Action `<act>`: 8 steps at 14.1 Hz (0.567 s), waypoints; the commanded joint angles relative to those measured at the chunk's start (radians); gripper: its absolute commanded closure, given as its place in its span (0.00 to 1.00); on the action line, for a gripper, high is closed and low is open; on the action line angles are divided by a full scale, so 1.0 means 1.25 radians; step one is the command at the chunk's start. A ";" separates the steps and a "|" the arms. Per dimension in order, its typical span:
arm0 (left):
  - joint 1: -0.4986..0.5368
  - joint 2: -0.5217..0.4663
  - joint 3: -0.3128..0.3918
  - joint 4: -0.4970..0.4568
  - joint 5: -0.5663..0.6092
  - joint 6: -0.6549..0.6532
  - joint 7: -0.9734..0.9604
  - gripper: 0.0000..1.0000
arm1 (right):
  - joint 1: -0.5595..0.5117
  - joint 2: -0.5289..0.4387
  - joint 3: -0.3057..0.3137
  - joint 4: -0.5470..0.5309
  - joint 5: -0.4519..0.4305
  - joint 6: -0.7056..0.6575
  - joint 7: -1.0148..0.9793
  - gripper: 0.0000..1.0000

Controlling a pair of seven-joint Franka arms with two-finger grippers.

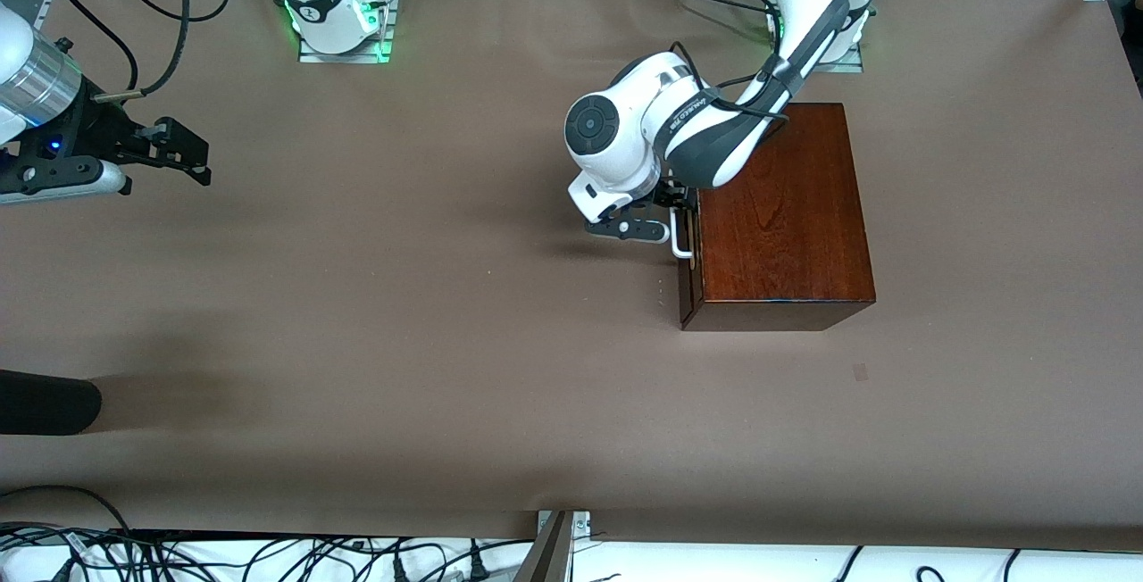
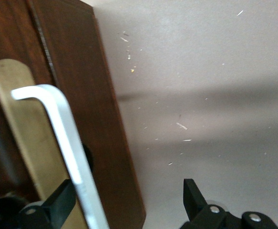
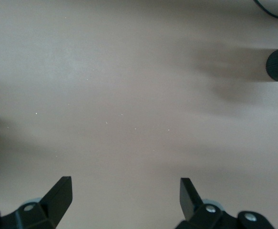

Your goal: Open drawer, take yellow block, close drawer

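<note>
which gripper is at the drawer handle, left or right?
The left gripper: open, its fingers straddle the white handle on the drawer front. The right gripper waits, open, over bare table at the right arm's end.

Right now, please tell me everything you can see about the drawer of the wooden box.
The drawer is shut, its dark reddish-brown front flush with the glossy wooden box, facing the right arm's end of the table. A white U-shaped bar handle stands out from a pale plate on the front. The left gripper is open at the handle, one finger between bar and front, the other outside. The drawer's inside is hidden.
</note>
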 commanded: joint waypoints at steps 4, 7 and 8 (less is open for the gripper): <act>-0.008 0.008 -0.012 -0.005 -0.049 0.126 -0.034 0.00 | -0.004 -0.003 0.004 0.005 0.003 -0.001 0.000 0.00; -0.008 0.011 -0.012 -0.002 -0.056 0.199 -0.036 0.00 | -0.004 -0.003 0.004 0.005 0.004 -0.001 0.000 0.00; -0.008 0.016 -0.012 -0.002 -0.056 0.225 -0.034 0.00 | -0.004 -0.003 0.004 0.005 0.004 -0.001 0.000 0.00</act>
